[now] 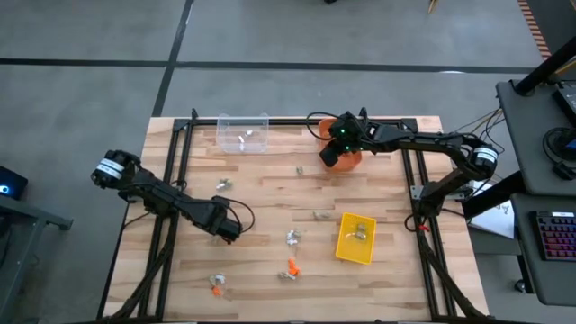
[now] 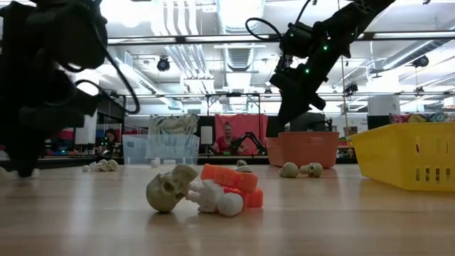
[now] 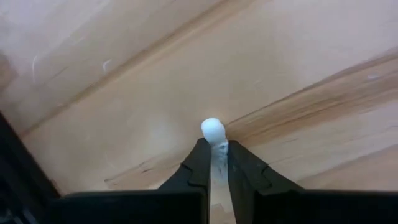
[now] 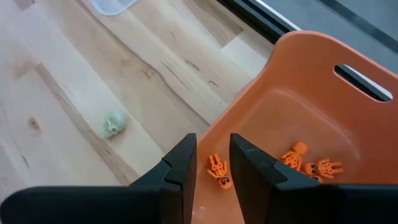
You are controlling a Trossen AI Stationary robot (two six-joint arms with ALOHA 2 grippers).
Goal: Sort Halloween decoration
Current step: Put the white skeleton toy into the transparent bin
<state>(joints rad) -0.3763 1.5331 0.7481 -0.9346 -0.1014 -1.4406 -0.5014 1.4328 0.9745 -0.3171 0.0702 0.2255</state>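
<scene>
Left wrist view: left gripper pinches a smooth white trinket (round-headed); right gripper stands narrowly parted.

- The desk is pale wood with darker grain streaks.
- One bin is orange, one basket is yellow, one tub is clear.
- Small orange skeletons lie in the orange bin.
- A greenish-grey skull sits on the wood.
- A tan skull touches a white skeleton and an orange trinket.
- The black left claw pinches a white trinket.
- The right claw is black.
</scene>
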